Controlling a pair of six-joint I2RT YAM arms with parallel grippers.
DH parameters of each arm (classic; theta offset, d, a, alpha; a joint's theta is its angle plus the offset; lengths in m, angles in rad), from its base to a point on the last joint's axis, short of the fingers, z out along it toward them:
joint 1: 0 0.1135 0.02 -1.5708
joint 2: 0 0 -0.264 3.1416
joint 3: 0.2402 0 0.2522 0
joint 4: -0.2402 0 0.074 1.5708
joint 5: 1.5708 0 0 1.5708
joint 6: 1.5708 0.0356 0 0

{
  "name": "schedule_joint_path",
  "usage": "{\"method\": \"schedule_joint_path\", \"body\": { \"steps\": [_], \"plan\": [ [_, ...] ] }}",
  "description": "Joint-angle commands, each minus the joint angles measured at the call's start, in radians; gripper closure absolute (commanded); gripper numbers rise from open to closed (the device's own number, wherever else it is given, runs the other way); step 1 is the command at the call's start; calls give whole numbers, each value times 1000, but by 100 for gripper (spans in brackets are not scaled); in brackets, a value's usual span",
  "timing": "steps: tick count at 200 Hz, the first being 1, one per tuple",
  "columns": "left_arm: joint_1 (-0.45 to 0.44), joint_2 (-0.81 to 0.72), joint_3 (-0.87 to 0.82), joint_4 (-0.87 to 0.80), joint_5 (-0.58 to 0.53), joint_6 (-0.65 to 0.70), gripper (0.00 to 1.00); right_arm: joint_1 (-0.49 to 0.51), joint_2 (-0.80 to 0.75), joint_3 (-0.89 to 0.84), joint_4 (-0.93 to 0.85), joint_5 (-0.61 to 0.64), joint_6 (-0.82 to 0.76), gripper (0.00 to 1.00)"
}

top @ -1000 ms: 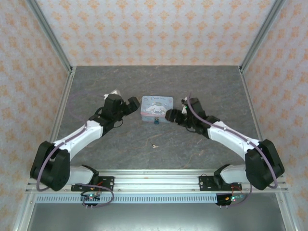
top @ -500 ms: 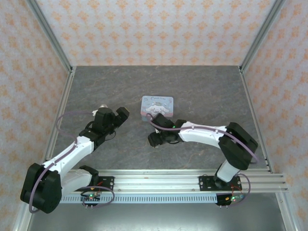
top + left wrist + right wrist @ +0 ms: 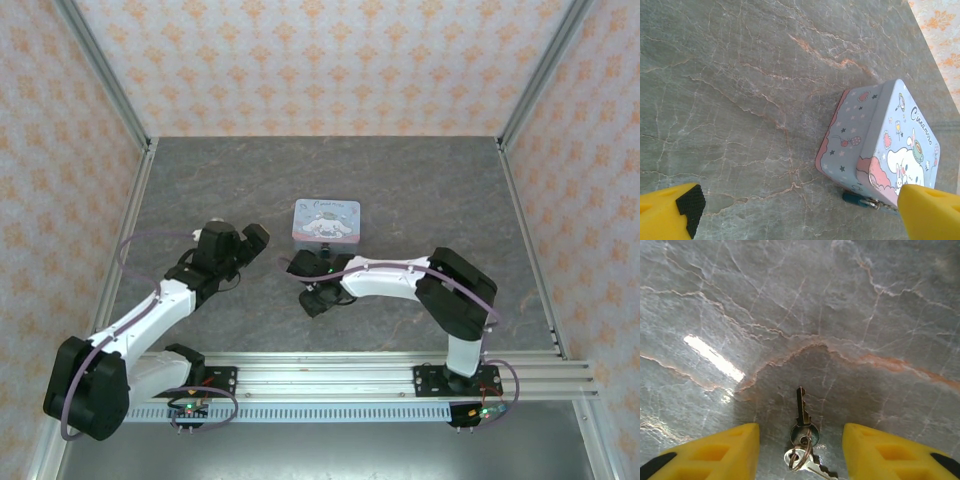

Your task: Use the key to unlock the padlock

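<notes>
Grey veined table (image 3: 420, 180), enclosed by orange-patterned wallpaper (image 3: 300, 60). Item 1: right gripper (image 3: 800, 432), yellow fingers (image 3: 715, 452) spread, poised low over the table with one finger on each side of the key (image 3: 800, 407); nothing pinched. Item 2: key, thin, silvery, lying flat, blade pointing away from the wrist, bow threaded on a small ring (image 3: 803, 446) that carries a second key (image 3: 812, 469). Item 3: padlock (image 3: 856, 199), bluish body, resting at the foot of the pale blue cartoon tin (image 3: 880, 135), partly hidden behind a finger of the left gripper (image 3: 800, 215), which is spread wide, holds nothing and hangs beside the tin. Step in hand, by judgement: picking up the key. Handling note: lower until the pads nearly brush the table, close across the bow rather than the blade, keep the ring and second key out of the pinch, and leave the blade projecting straight so it can meet the keyhole. So flat and thin a key may skid or tilt if gripped off-centre.
</notes>
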Motion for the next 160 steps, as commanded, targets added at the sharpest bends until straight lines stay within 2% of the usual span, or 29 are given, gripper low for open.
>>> {"method": "schedule_joint_path", "body": {
  "steps": [1, 111, 133, 160],
  "plan": [
    [12, 6, 42, -44, -2, 23, 0, 11, 24, 3, -41, 29, -7, 54],
    [12, -6, 95, -125, -36, -15, 0, 24, -19, -121, 15, 43, 63, 62],
    [13, 15, 96, -119, -31, -19, 0, 24, -28, -131, 31, 44, 76, 66],
    [12, 43, 104, -114, -28, -19, 0, 24, -33, -143, 45, 45, 79, 77]
  ]
}}
